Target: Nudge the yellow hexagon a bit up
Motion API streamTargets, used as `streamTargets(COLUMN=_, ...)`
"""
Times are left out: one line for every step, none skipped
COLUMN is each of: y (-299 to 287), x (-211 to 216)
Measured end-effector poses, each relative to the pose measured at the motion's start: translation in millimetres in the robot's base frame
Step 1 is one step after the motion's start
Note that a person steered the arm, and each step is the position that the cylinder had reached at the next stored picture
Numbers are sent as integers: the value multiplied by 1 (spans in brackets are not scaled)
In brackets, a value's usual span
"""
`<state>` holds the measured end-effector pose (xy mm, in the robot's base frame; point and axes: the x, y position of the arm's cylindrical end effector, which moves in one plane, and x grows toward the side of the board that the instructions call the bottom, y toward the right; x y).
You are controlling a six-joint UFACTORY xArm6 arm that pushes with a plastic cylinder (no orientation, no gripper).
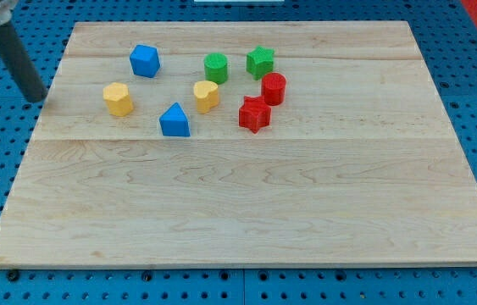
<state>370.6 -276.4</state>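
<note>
My tip [38, 97] sits at the frame's left edge, off the wooden board [246, 212], touching no block. The yellow hexagon [118, 98] lies upper left, well right of it, left of the blue triangular block [174, 120].

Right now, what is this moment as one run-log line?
my tip: off board's left edge, touching nothing | yellow hexagon: right of tip, untouched | blue block: up-right of hexagon | nudge: not begun

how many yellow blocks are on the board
2. The yellow hexagon sits toward the view's left, below the blue block. The other yellow block lies right of it, under the green cylinder. None looks hidden.
</note>
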Motion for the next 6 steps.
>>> streamTargets(y=48, x=8)
streamTargets(y=67, x=25)
streamTargets(y=100, x=22)
streamTargets(y=115, x=23)
streamTargets(y=148, x=14)
streamTargets(y=164, x=14)
